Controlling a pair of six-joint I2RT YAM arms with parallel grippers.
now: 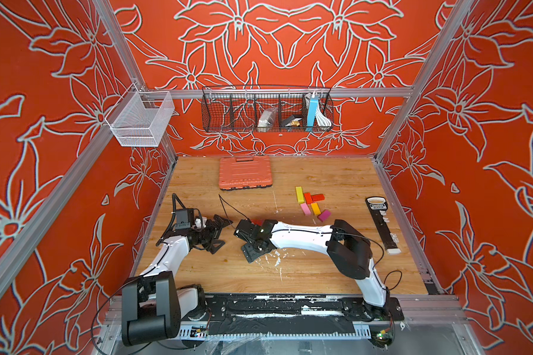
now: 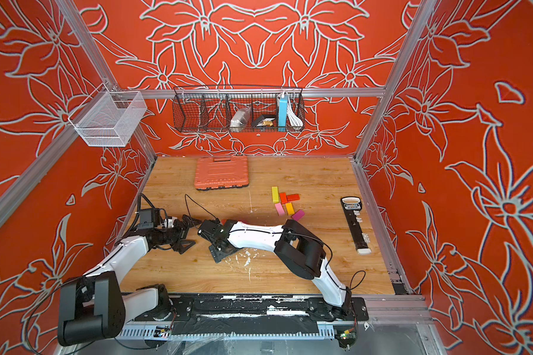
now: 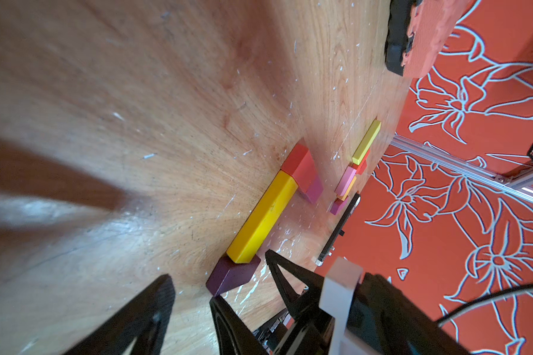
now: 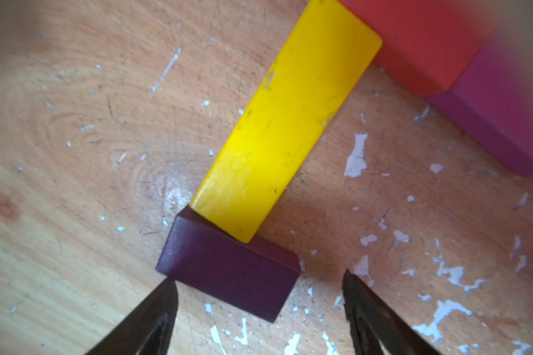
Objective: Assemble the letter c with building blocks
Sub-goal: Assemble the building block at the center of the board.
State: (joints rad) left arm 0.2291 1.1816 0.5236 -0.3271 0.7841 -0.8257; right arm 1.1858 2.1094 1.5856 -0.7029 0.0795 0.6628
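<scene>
Yellow block flat, purple block crosswise touching one end, red block across other, right claw wide, just beside purple, left claw wide, loose blocks apart.

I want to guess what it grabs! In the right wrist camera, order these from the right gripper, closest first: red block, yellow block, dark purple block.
1. dark purple block, just ahead of the open jaws.
2. yellow block, touching the purple one's far side.
3. red block, at the yellow block's far end.
</scene>
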